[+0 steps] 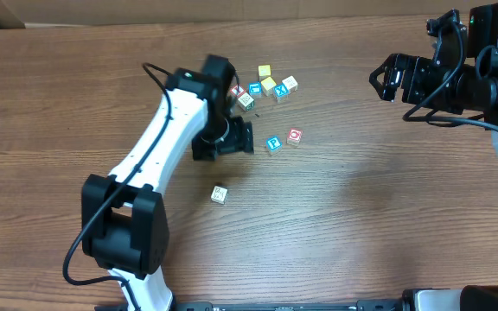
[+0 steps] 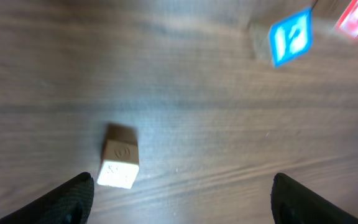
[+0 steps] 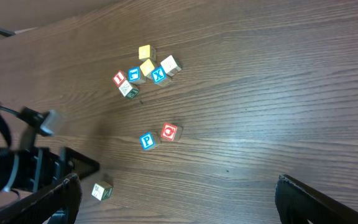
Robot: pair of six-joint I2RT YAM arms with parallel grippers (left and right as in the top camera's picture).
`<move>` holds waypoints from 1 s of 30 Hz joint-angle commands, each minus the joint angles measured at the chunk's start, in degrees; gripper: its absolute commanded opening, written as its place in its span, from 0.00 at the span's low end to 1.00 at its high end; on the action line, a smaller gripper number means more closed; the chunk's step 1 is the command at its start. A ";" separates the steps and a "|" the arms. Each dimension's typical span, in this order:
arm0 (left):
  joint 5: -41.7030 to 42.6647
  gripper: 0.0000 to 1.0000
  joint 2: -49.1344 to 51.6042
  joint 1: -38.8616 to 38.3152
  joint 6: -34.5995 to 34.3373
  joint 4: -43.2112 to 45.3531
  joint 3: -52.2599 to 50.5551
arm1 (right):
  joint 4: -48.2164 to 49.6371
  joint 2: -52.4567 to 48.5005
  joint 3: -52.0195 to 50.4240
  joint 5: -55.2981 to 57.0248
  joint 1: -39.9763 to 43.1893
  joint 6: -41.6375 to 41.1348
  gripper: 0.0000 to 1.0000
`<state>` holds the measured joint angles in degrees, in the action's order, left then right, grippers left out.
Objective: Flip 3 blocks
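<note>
My left gripper [image 2: 183, 186] is wide open, empty, and the pale block [image 2: 118, 165] looks off-centre beside one finger, and closing now would just pass above it.

pale block [image 1: 220, 194], teal-lettered block [image 1: 273, 144], red-ringed block [image 1: 295, 136]
</note>
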<state>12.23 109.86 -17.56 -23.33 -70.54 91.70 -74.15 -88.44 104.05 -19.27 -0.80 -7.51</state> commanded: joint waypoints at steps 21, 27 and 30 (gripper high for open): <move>-9.20 1.00 -1.16 21.64 0.63 -0.15 4.13 | 0.35 1.27 1.40 -0.31 0.17 -0.22 1.00; -9.25 1.00 -1.16 21.66 0.63 0.24 4.13 | 0.35 1.27 1.40 -0.31 0.17 -0.22 1.00; -9.25 1.00 -1.16 21.66 0.63 0.35 4.13 | 0.35 1.27 1.40 -0.31 0.17 -0.22 1.00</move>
<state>3.97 109.86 4.16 -23.40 -70.37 94.70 -74.13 -88.44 104.05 -19.29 -0.80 -7.51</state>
